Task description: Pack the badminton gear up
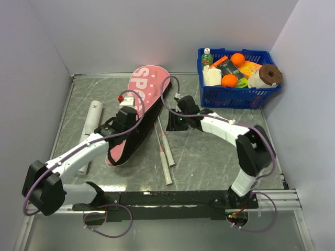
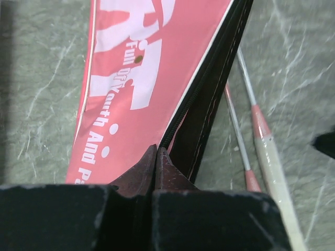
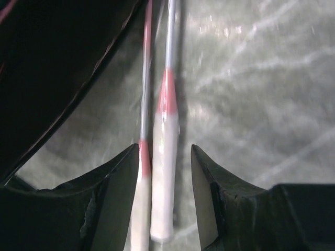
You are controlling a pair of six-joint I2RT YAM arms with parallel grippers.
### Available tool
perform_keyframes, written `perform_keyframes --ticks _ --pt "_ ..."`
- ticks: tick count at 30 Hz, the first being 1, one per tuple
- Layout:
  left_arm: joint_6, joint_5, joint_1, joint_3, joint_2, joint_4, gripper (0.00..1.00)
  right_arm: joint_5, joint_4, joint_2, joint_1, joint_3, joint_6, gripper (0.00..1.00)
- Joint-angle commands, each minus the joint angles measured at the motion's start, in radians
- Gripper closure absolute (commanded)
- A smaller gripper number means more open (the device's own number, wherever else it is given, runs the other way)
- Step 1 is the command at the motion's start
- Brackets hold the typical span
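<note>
Two rackets on grey marbled table, white walls; left gripper pinching bag edge, right gripper apart.

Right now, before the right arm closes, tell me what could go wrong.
1. The right fingers stand open above both racket handles at once. Closing may squeeze them unevenly, so one could twist or slip out.
2. The left fingers pinch only the thin zipper edge of the pink bag. If that edge slips, the opening may fall shut.
</note>
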Motion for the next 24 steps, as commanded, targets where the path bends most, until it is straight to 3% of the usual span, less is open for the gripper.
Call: perform_keyframes --ticks 1,8,24 --pt "-0.041 0.027 0.043 -0.031 -0.082 0.127 0.99 0.047 0.029 0.115 0.016 0.107 -0.016 0.49" --pt "-0.07 0.04 0.056 -0.051 -0.119 0.15 0.99 0.127 -0.011 0.265 0.038 0.279 -0.041 0.5" --pt "-0.087 0.064 0.056 -0.106 -0.143 0.177 0.99 0.197 -0.095 0.485 0.072 0.489 -0.044 0.51"
